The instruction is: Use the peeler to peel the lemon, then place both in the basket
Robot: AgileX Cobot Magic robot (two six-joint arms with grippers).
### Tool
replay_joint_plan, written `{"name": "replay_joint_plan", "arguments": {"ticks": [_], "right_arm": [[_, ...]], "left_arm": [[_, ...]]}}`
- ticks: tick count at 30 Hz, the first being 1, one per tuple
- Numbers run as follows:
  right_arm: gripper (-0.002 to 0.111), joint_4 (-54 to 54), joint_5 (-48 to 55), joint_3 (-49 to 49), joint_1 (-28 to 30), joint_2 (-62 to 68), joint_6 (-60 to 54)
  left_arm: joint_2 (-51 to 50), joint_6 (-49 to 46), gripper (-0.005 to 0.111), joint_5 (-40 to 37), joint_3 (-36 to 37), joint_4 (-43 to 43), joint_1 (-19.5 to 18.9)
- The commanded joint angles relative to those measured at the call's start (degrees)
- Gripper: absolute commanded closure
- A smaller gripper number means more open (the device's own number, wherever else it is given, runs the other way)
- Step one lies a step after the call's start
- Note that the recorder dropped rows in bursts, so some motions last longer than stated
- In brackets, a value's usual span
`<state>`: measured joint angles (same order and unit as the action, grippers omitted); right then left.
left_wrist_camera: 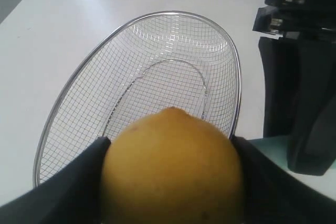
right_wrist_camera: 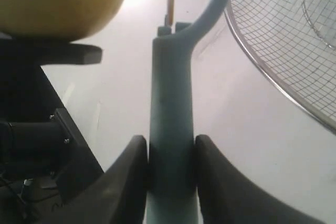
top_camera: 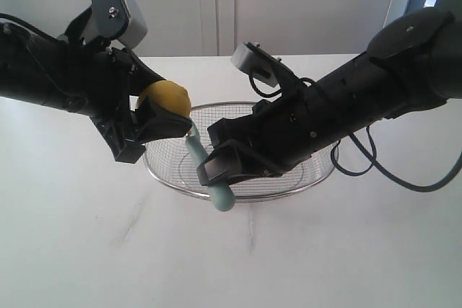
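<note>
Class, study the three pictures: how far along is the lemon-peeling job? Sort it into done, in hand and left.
Done: the left pincer holds the lemon and the right pincer holds the peeler by its handle, both lifted near the basket. In hand: the peeler's head sits close to the lemon, whose visible skin shows no peeled patch. Left: peeling, then putting both in the basket, which holds nothing.

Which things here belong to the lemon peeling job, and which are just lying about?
Job: lemon in left tool; peeler in right tool; wire mesh basket.
Not the job: white table; black cable by the right arm.
</note>
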<state>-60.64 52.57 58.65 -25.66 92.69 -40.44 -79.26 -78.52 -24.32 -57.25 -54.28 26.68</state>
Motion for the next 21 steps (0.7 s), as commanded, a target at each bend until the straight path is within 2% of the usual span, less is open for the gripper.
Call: {"name": "replay_joint_plan", "arguments": {"ticks": [1, 12, 21], "right_arm": [[0.108, -0.3, 0.2, 0.2, 0.3, -1.3, -0.9], [0.108, -0.3, -0.1, 0.2, 3.4, -4.8, -0.9], [0.108, -0.3, -0.1, 0.2, 3.4, -9.2, -0.9]], "left_arm": [[0.2, 0.3, 0.107, -0.8, -0.1, -1.4, 0.3], [0.2, 0.3, 0.107, -0.9, -0.1, -1.4, 0.3], [0.2, 0.3, 0.107, -0.9, -0.1, -1.4, 0.3]]}}
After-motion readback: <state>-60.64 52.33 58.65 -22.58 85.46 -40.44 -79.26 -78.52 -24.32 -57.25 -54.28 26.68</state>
